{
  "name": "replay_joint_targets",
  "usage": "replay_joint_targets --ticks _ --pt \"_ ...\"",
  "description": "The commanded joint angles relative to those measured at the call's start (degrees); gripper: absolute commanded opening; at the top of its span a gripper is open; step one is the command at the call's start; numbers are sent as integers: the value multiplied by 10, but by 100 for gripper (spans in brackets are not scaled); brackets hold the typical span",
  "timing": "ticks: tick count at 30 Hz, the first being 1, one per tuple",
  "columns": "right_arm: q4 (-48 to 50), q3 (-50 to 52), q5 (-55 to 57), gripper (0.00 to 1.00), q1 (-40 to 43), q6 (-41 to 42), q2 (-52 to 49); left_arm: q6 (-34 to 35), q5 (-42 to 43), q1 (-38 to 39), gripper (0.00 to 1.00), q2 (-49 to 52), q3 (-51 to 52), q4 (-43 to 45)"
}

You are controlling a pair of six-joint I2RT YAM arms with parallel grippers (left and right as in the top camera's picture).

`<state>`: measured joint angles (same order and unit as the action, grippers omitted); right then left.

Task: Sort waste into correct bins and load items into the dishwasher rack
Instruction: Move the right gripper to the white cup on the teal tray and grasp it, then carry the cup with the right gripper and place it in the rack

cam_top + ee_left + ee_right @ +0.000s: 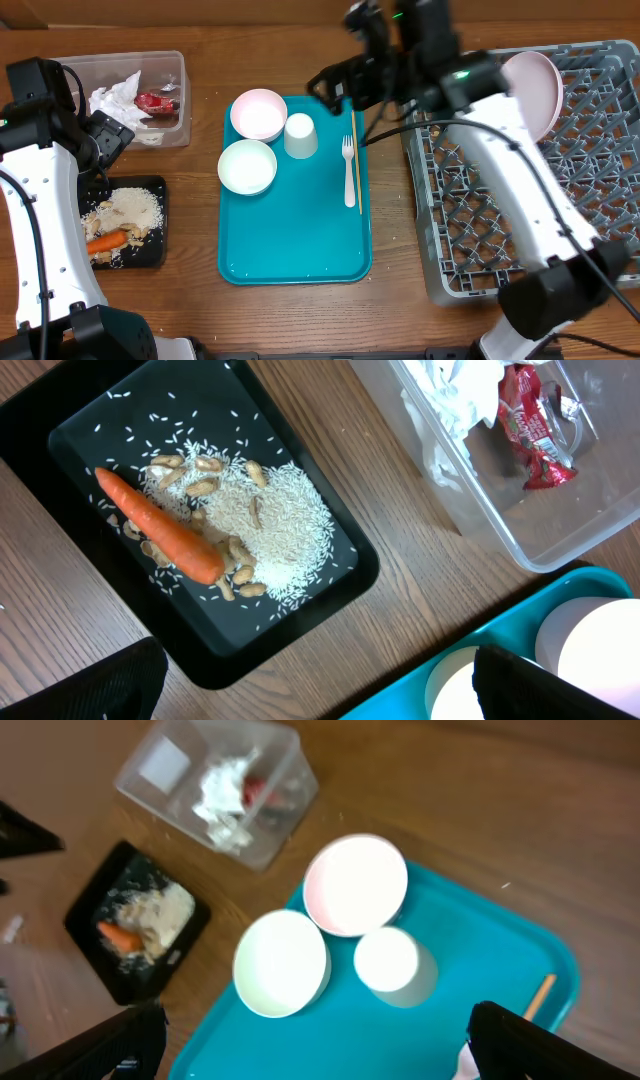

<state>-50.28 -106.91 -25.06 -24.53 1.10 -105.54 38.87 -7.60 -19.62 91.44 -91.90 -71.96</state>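
Waste binned, plate racked, both pincers empty above the counter (395, 300).

We see the left pincer (320, 690) spread wide over the black tray (85, 435), where the carrot (160, 525), nuts (200, 488) and rice (285, 525) lie. The right pincer (320, 1040), also agape, hangs above the teal tray (300, 240) with two bowls (259, 114) (247, 166), cup (300, 136), fork (349, 170) and stick (356, 150). The plate (535, 90) leans in the grey rack (600, 200).

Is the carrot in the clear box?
No, the carrot lies in the black tray beside rice and nuts.
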Motion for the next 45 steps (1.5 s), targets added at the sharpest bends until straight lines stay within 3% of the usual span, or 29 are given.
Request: replay_joint_targets --ticks 1,11,26,32,34,38,45 --pt "19 12 101 100 -28 51 -48 -3 -9 -2 100 1 -12 0" --pt "67 12 178 100 -63 82 -156 -3 -9 -2 100 1 -12 0" --pt "96 12 161 100 -92 81 -235 -3 -9 -2 100 1 -12 0" --pt "90 12 247 100 -99 104 -239 -3 -9 -2 100 1 -12 0" --pt "87 12 259 95 -98 111 -239 -3 -9 -2 100 1 -12 0" --pt "83 12 259 71 -96 112 -239 -3 -9 -2 100 1 -12 0" --pt "69 5 259 49 -96 112 -232 -3 -9 -2 100 1 -12 0"
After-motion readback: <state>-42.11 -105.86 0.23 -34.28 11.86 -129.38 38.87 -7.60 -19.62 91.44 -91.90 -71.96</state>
